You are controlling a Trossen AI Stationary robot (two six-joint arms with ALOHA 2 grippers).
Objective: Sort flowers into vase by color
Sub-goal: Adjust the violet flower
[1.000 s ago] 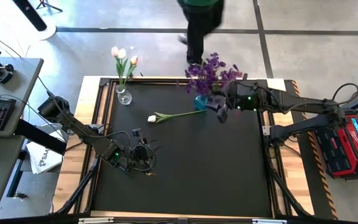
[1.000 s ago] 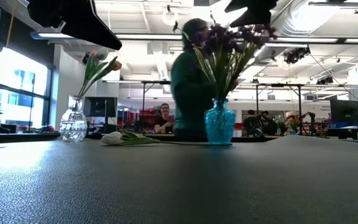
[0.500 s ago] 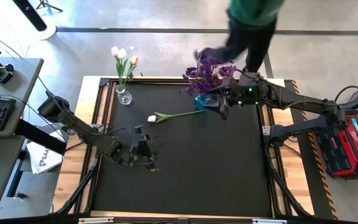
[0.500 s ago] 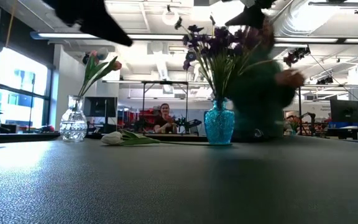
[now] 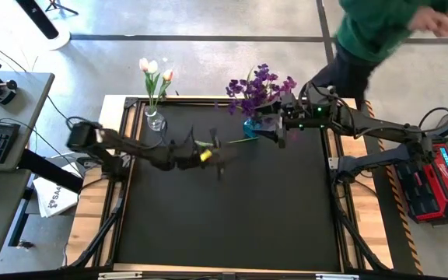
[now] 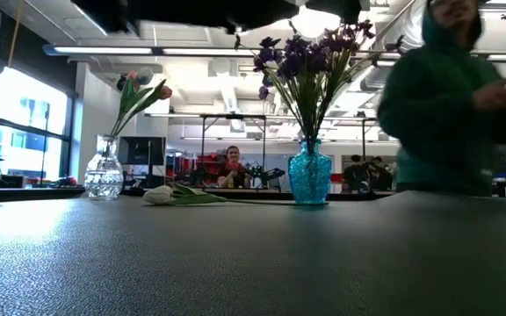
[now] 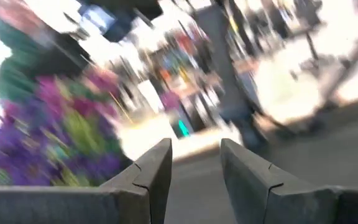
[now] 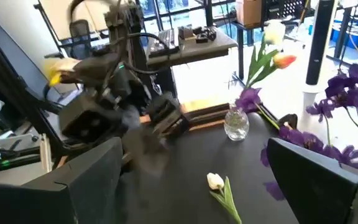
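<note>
Now, left of the blue vase [image 5: 251, 127], the white tulip [image 5: 195, 145] lies on the mat under the left gripper [image 5: 216, 152], fingers part-open, holding nothing. Just right, the right gripper [image 5: 272, 128] gapes empty beside purple flowers [image 5: 257, 87].

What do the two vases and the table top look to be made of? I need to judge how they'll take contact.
The clear bulbous vase holding tulips looks like cut or pressed glass: transparent, with bright facets. The turquoise vase holding purple flowers looks like tinted textured glass, glossy and translucent, though plastic is possible. The black table top seems a matte, finely pebbled mat, perhaps rubber or vinyl.
</note>
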